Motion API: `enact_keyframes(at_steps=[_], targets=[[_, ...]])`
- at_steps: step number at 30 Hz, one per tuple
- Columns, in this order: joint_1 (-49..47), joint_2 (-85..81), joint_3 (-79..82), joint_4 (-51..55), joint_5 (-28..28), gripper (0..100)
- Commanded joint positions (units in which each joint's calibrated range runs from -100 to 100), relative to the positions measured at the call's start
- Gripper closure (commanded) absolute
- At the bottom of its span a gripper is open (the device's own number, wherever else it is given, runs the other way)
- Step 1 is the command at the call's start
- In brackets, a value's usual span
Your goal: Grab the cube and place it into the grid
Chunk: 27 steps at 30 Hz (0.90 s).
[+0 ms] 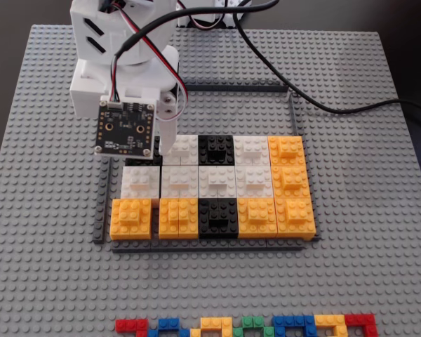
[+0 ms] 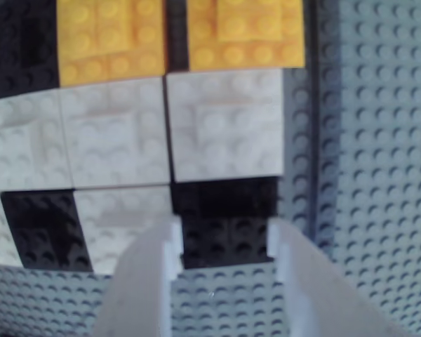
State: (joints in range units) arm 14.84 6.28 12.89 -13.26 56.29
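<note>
The grid (image 1: pixel 210 244) is an array of white, orange and black blocks inside thin dark grey strips on the baseplate. In the fixed view my gripper (image 1: pixel 151 156) hangs over the grid's top left cell, where the wrist camera board hides all but a sliver of the black cube (image 1: pixel 136 161). In the wrist view the cube (image 2: pixel 224 210) sits in the corner cell, level with the white blocks around it, beside the grid's grey strip (image 2: pixel 306 140). My gripper (image 2: pixel 224 237) straddles it, with both white fingertips (image 2: pixel 172 242) against its sides.
The grey studded baseplate (image 1: pixel 365 267) carries everything. A row of small multicoloured bricks (image 1: pixel 245 326) lies along its front edge. A black cable (image 1: pixel 323 105) runs across the back right. The white arm base (image 1: pixel 126 56) stands at the back left.
</note>
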Motion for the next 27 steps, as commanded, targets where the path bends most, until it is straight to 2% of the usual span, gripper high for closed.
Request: enact_keyframes(at_steps=[1,22,27], targets=[[0.7,-2.8,-2.5,-0.1,0.3,85],[-0.4,-11.3,-7.5,4.2,-0.9,86],[-1.1,-17.1,-8.3,7.0,-0.8,89]])
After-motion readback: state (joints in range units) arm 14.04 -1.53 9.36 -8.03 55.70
